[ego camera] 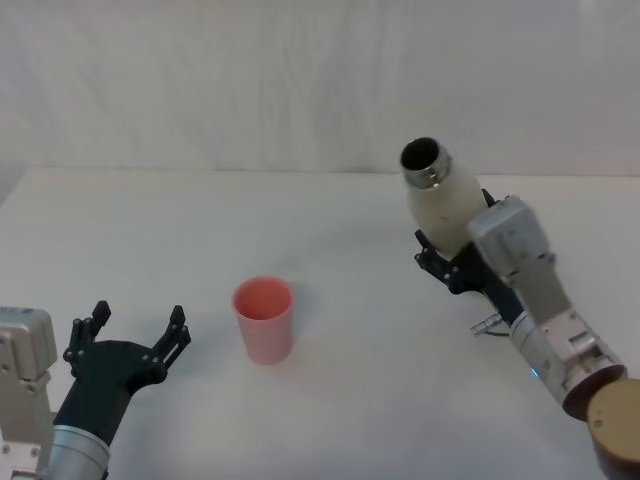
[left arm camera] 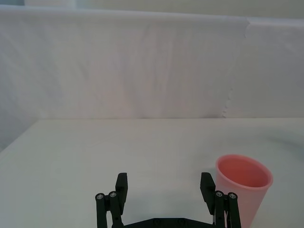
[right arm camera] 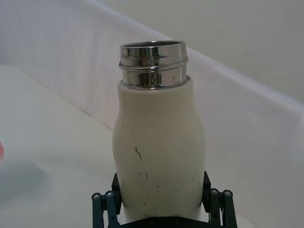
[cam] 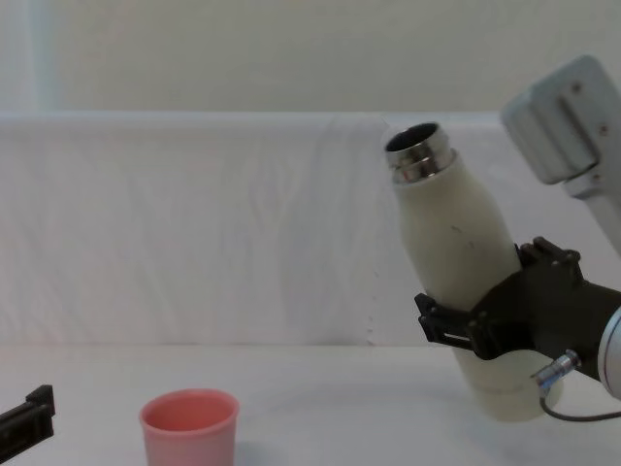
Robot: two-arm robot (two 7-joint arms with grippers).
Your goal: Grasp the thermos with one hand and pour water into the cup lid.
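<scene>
Carrying thermos (ego camera: 443, 195) in my right gripper (ego camera: 452, 262), clenched round its lower body, lifted off the table, tilted, well right of cup (ego camera: 264, 318). Left gripper (ego camera: 130, 345) spread, idle left of cup. Next: bring mouth over cup, tip further.

The black two-fingered left pincer (ego camera: 135, 332), at the lower left of the head frame, is built of matte plastic links, each finger split into paired bars with notched tips; it sits on a dark cylindrical wrist that ends in a silver ring, beside a boxy pale-grey housing. In the left wrist frame small silver screws dot the finger joints along the bottom edge. The black right pincer (cam: 482, 325), at the right of the chest frame, has the same linked bars, with a thin grey cable and a silver plug below it. Its arm carries a rounded grey-white block, white segments and a tan round joint cap.
</scene>
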